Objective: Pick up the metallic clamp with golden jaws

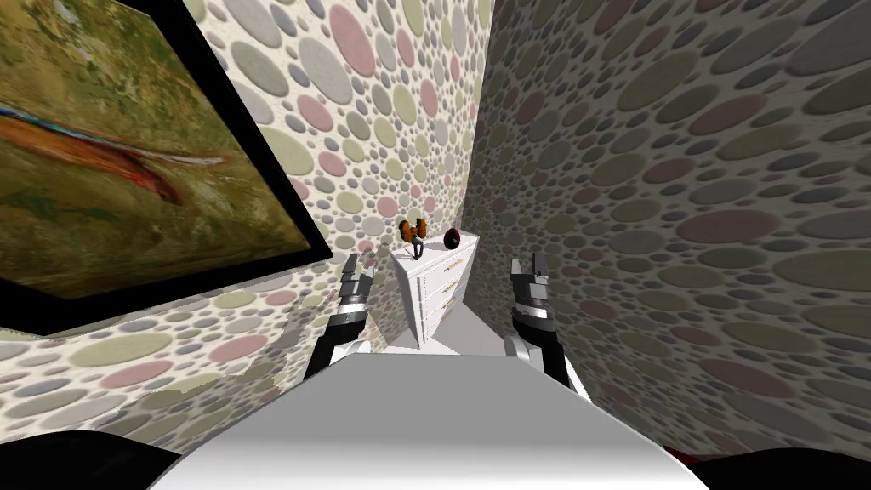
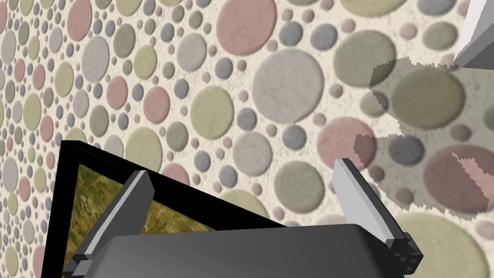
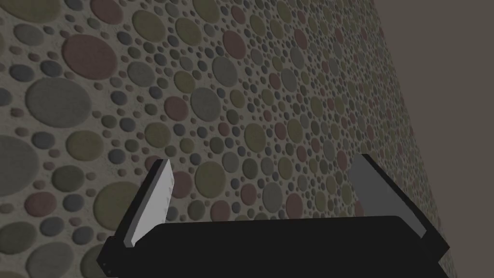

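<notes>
We count one white dresser with three drawer fronts, set in the corner where two dotted walls meet. On the dresser's top there are two things. One is the clamp, with orange-golden jaws and dark handles, on the side nearer the pale wall. The other is a dark round object, just beside the clamp and nearer the shaded wall.

Our two grippers both hang short of the dresser, well apart from the clamp. The left gripper is off the dresser's pale-wall side and close to that wall, its fingers spread wide around nothing. The right gripper is off the dresser's other side, also spread wide around nothing.

One black-framed painting hangs on the pale wall, nearer us than the dresser. A narrow strip of light floor runs between the dresser's front and the shaded wall.
</notes>
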Available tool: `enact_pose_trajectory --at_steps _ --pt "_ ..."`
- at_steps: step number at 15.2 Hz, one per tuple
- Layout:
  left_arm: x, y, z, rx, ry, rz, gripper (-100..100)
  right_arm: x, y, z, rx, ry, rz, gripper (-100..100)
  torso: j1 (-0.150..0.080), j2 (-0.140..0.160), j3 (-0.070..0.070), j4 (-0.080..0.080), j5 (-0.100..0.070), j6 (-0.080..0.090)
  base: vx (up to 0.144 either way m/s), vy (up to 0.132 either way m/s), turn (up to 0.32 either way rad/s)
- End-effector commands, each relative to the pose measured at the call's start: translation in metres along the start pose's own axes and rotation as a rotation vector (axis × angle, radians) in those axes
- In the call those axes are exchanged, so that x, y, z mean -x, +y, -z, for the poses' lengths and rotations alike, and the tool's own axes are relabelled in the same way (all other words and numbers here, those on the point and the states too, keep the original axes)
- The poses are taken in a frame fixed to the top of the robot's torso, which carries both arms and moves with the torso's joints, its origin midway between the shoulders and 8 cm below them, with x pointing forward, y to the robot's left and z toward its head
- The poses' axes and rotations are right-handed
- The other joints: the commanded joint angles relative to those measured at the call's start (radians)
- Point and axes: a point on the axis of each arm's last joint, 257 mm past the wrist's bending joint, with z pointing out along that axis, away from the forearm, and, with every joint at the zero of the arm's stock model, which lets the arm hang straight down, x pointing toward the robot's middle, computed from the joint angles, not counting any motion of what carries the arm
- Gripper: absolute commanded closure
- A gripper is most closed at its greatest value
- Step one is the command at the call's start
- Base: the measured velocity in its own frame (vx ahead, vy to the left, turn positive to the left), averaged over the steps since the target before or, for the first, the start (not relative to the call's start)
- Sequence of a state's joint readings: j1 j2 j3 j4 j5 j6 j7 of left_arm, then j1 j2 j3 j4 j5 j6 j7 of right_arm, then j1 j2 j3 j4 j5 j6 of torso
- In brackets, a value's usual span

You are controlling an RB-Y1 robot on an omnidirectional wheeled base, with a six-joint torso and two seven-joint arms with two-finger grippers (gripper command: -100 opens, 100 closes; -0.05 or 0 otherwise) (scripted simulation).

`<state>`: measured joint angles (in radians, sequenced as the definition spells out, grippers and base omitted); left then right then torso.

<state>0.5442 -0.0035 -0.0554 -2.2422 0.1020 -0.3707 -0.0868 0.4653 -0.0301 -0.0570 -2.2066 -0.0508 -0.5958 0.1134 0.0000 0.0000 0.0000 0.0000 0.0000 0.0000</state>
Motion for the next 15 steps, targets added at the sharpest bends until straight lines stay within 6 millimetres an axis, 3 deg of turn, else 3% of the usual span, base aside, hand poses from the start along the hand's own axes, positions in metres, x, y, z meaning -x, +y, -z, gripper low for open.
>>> enact_pose_trajectory --at_steps 1,15 --pt "-0.003 0.001 0.0 0.004 0.03 -0.021 -100 0.0 0.0 0.0 0.0 0.0 0.0 0 0.0 0.0 0.0 0.0 0.0 0.0 0.0 0.001 -0.03" --pt "-0.014 0.019 -0.002 0.059 0.265 -0.263 -100 0.0 0.0 0.0 0.0 0.0 0.0 0 0.002 0.0 0.0 0.0 0.0 0.0 -0.001 0.013 -0.102"
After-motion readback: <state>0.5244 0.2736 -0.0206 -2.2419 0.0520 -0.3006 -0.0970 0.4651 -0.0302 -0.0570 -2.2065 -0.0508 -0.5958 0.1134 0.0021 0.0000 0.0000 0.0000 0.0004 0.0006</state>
